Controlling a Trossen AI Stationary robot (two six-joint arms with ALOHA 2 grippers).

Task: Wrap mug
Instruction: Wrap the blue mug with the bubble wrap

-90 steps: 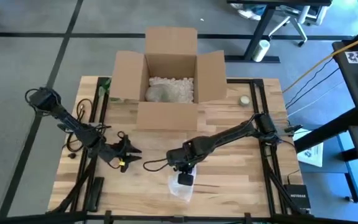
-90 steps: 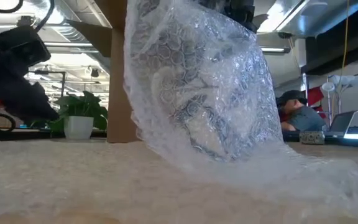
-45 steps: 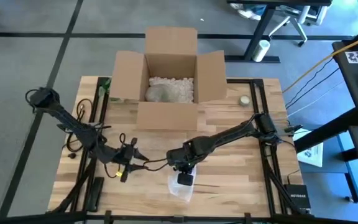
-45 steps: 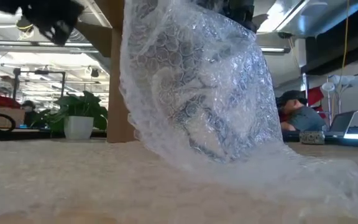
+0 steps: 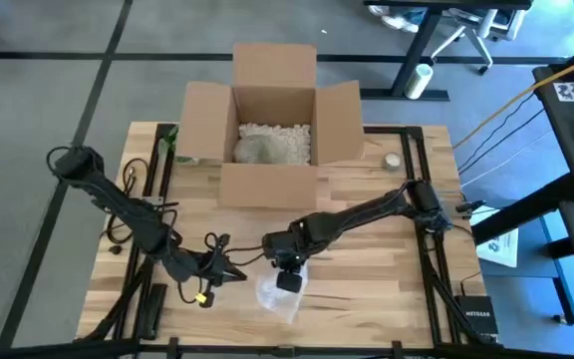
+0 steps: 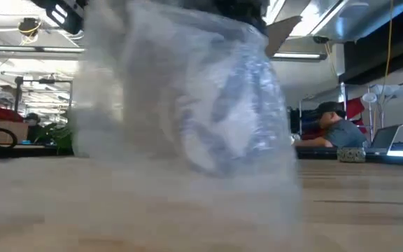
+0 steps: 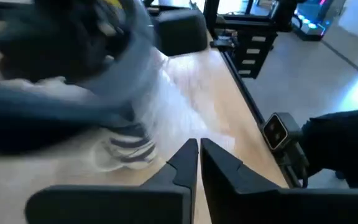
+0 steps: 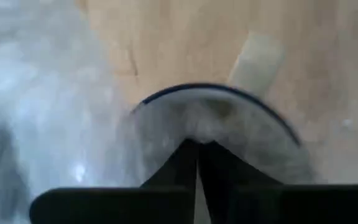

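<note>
The mug (image 8: 216, 118), with a dark rim, sits inside a bundle of clear bubble wrap (image 5: 275, 297) near the table's front edge. In the low view the bubble wrap (image 6: 187, 105) stands blurred and fills the middle. My right gripper (image 8: 197, 147) is above the bundle, shut at its top. My left gripper (image 5: 235, 271) is just left of the bundle, low over the table. Its fingers (image 7: 198, 146) are shut and point at the wrap (image 7: 135, 134), with nothing between them. My right gripper comes from above, pointing down, with its shut fingertips (image 8: 188, 163) at the bundle's top, by the mug's rim (image 8: 166, 93). Wrap lies around the tips. Whether the mug's wall is also between them cannot be told. The bundle's lower part (image 6: 187, 189) rests on the table.
An open cardboard box (image 5: 275, 130) with packing filler stands at the far middle. A small roll (image 5: 393, 160) lies at the far right. Black frame rails (image 5: 422, 229) run along both sides. A person (image 6: 331, 126) sits in the room beyond the table.
My left gripper has moved toward the near edge and rightward, ending close beside the bundle. My right gripper has shifted a little toward the table's left with the bundle, which has moved along with it over the table.
</note>
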